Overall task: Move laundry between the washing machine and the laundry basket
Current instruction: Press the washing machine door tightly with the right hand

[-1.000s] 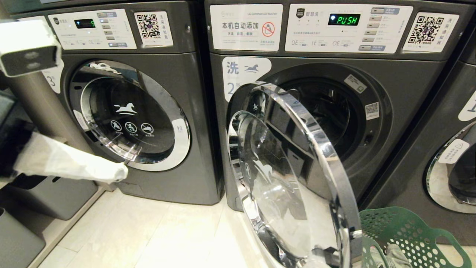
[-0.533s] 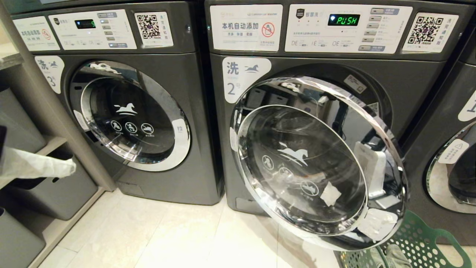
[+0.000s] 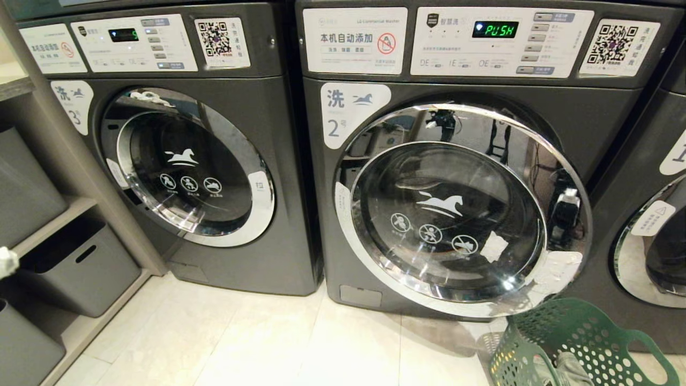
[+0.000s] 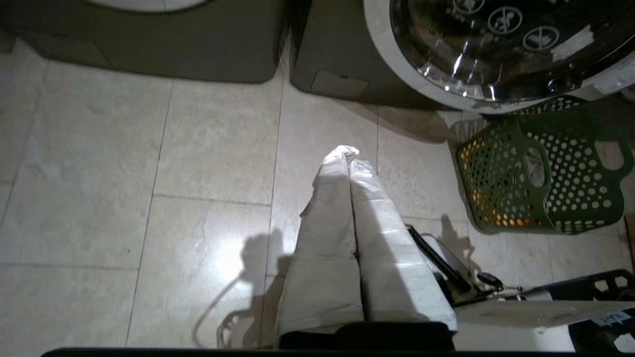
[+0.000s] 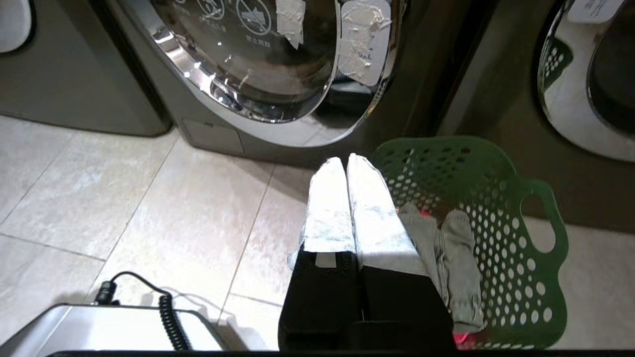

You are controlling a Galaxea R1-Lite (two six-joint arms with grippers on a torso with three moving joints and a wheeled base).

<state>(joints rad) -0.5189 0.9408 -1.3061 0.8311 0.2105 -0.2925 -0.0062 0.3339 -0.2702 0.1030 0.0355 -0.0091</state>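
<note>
The laundry basket [image 3: 579, 343] is cut off by the head view's bottom edge, so only a scrap of grey cloth [image 3: 571, 370] shows inside. The left tool [image 3: 6, 261] shows there only as a white tip at the picture's edge. Behind the washing machine's [image 3: 343, 257] reflective door [image 3: 461, 214], the drum's contents cannot be made out.

The washing machine [image 3: 461, 161] display reads "PUSH", its white label "2"; neighbouring machine [image 3: 187, 150] "3"

Washing machine [image 3: 461, 177] (door nearly shut), laundry basket [image 3: 584, 343]
</note>
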